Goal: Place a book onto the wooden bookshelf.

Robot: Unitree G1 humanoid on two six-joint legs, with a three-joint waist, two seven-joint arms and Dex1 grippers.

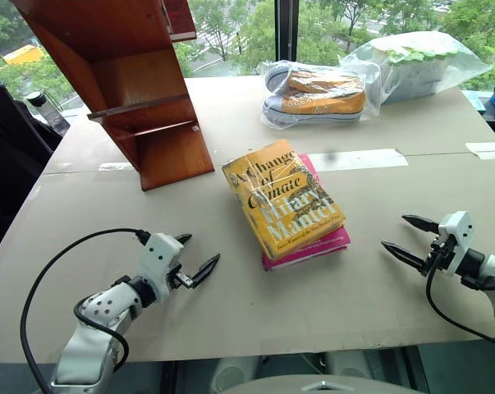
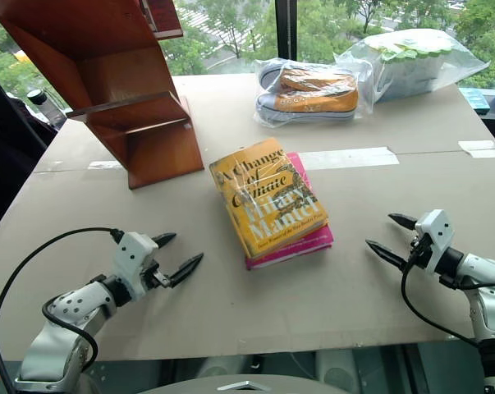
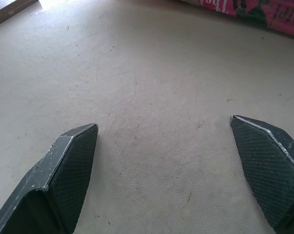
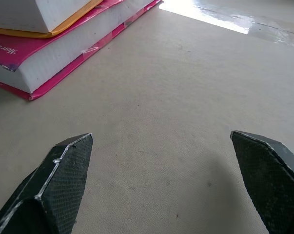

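Observation:
The yellow-orange book lies flat in the middle of the table, stacked on a pink paperback. The wooden bookshelf stands at the far left of the table, tilted, its shelves reddish-brown. My left gripper hovers low over the table to the near left of the books, open and holding nothing. To the near right of the books, my right gripper is open too, its fingertips wide apart over bare table, with the page edges of the book and the pink paperback ahead.
A pair of orange and white shoes in a clear bag and a second bag of white containers lie at the far right of the table. A dark bottle stands past the table's left edge.

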